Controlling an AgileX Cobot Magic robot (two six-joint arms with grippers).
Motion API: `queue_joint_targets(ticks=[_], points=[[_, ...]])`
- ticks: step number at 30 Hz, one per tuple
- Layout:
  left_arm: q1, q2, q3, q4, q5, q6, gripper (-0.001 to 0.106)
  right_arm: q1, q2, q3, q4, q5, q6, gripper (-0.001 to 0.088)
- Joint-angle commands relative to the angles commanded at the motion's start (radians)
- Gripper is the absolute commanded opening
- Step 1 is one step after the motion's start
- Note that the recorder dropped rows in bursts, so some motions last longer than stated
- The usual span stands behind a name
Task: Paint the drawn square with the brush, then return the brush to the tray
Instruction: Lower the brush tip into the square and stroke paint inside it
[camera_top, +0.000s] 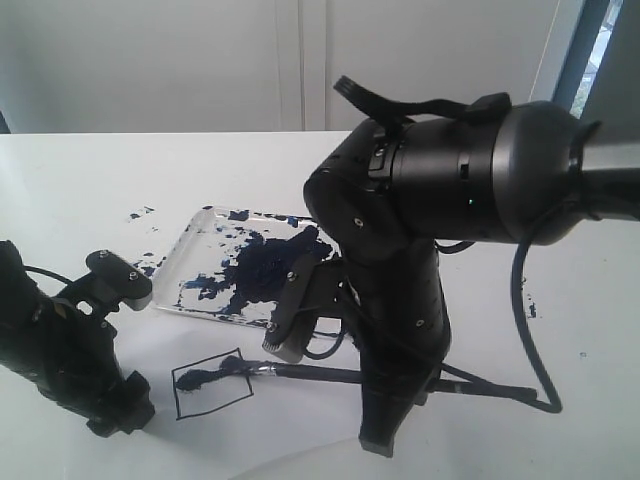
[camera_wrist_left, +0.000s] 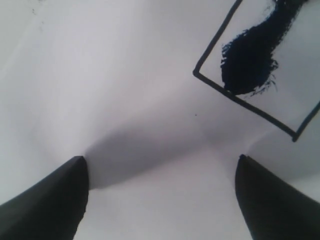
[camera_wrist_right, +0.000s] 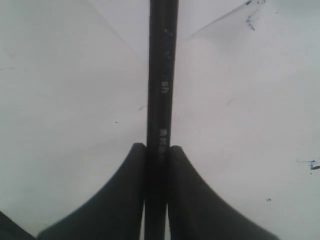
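Now the right gripper is closed on the handle of the black paintbrush. Its tip lies on the paint smear inside the drawn square, near the front edge of the table. The tray lies just behind the square. The left gripper stands open beside the square.

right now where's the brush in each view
exterior view: the brush lies low centre, tip in the drawn square.
left wrist view: not clearly in it, just that square.
right wrist view: handle through the centre, in the right tool.
shared landmark: the drawn square (exterior, left wrist).
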Motion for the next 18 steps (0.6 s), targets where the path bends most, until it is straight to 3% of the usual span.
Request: queue_joint_targets(ticks=[8, 18], points=[[0.000, 0.000, 0.000, 0.000, 0.000, 0.000, 0.083, 0.000, 0.000, 0.000, 0.099, -0.036, -0.032, 0.0000], [0.000, 0.000, 0.000, 0.000, 0.000, 0.000, 0.083, 0.053, 0.000, 0.000, 0.103, -0.060, -0.032, 0.0000]])
